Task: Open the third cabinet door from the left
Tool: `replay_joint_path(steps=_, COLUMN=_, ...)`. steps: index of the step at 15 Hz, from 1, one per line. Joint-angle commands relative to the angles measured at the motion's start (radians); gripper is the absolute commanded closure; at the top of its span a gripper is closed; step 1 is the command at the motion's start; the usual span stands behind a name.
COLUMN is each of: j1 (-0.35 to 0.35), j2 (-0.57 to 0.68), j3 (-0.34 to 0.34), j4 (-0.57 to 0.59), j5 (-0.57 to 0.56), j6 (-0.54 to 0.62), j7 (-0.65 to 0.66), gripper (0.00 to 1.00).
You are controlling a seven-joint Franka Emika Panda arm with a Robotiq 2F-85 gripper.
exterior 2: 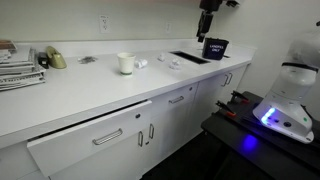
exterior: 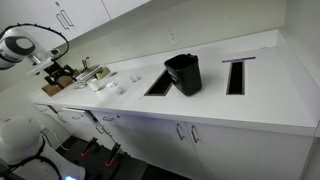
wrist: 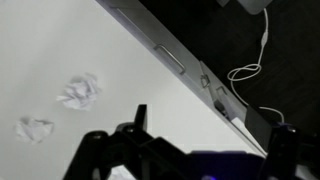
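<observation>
The third cabinet door from the left [exterior 2: 212, 93] is a flat white base door below the counter, shut, with a slim silver handle near its top corner. It also shows in an exterior view [exterior: 160, 150], below the black bin. My gripper [exterior 2: 207, 18] hangs high over the counter, near the crumpled papers and well clear of the door. In the wrist view its two dark fingers [wrist: 212, 140] stand apart with nothing between them, over the white counter near the front edge.
The white counter [exterior: 215, 100] has two rectangular cut-outs beside the bin [exterior: 183, 73]. Crumpled papers [wrist: 80, 90], a paper cup and stacked newspapers [exterior 2: 15, 65] lie on it. A white machine with a blue light [exterior 2: 285, 105] and a dark table stand in front of the cabinets.
</observation>
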Motion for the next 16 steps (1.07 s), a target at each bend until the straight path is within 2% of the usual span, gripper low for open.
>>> replay_joint_path(steps=1, j1=0.116, j2=-0.074, j3=0.031, j4=-0.067, j5=0.074, j6=0.023, j7=-0.093, gripper=0.00)
replay_joint_path(steps=2, j1=0.072, j2=-0.024, j3=0.035, j4=-0.020, j5=0.043, j6=-0.004, j7=-0.030, gripper=0.00)
replay_joint_path(steps=4, j1=0.112, j2=-0.047, j3=0.047, j4=-0.037, j5=0.055, j6=-0.004, j7=-0.046, gripper=0.00)
replay_joint_path(steps=7, j1=0.114, j2=-0.056, j3=0.040, j4=-0.044, j5=0.055, j6=-0.004, j7=-0.065, gripper=0.00)
replay_joint_path(steps=8, j1=0.144, j2=-0.009, j3=0.044, j4=-0.027, j5=0.050, j6=0.000, j7=-0.139, gripper=0.00)
replay_joint_path(steps=12, j1=0.221, j2=0.176, j3=0.184, j4=0.050, j5=0.047, j6=0.064, j7=-0.146, gripper=0.00)
replay_joint_path(steps=16, j1=0.264, j2=0.423, j3=0.308, j4=0.148, j5=-0.047, j6=0.145, j7=-0.151, gripper=0.00)
